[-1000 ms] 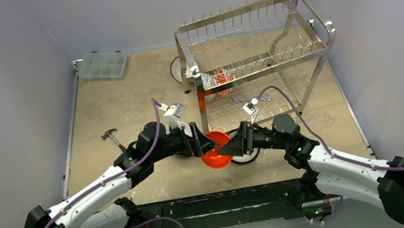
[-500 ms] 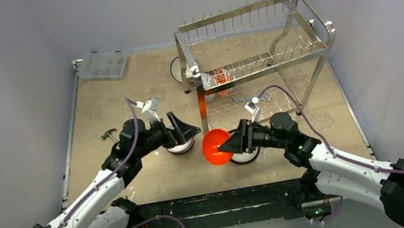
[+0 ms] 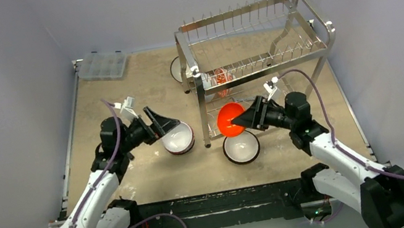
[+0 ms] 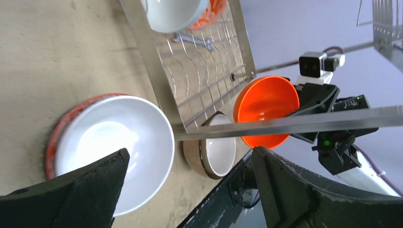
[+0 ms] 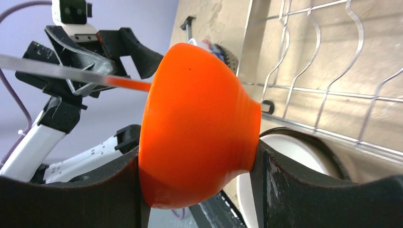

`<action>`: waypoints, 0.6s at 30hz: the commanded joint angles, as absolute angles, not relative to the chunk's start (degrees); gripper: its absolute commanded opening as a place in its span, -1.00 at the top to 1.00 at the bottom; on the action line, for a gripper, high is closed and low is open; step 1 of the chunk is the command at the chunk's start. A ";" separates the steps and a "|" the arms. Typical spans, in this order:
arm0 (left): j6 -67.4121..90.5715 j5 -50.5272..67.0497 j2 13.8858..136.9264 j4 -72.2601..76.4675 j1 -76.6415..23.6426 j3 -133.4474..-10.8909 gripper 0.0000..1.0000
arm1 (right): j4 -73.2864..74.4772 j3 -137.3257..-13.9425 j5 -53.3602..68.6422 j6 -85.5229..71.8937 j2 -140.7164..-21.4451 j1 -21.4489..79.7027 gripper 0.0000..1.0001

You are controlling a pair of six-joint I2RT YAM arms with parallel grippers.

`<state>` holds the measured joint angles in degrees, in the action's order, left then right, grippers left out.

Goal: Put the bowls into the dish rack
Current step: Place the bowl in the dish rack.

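Gripping the orange bowl [image 3: 228, 119] by its sides, the right gripper [image 3: 244, 120] holds it tilted at the lower-tier front of the dish rack [image 3: 253, 61]. The left gripper [image 3: 170, 124] hangs wide open, empty, over a red-and-white bowl [image 3: 179, 139] on the table [image 3: 120, 91].
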<state>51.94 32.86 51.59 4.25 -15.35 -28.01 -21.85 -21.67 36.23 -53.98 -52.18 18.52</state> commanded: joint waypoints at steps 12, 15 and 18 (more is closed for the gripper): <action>34.95 38.68 56.76 -3.93 -1.73 -34.93 -0.96 | -15.57 -33.65 34.92 -34.48 -62.76 11.11 1.00; 31.83 37.20 57.39 -7.38 -1.70 -38.65 -0.96 | -13.74 -35.61 32.04 -30.67 -64.41 10.77 1.00; 28.03 35.17 58.59 -11.33 -1.81 -41.99 -0.95 | -13.41 -37.26 28.62 -28.23 -65.21 10.72 1.00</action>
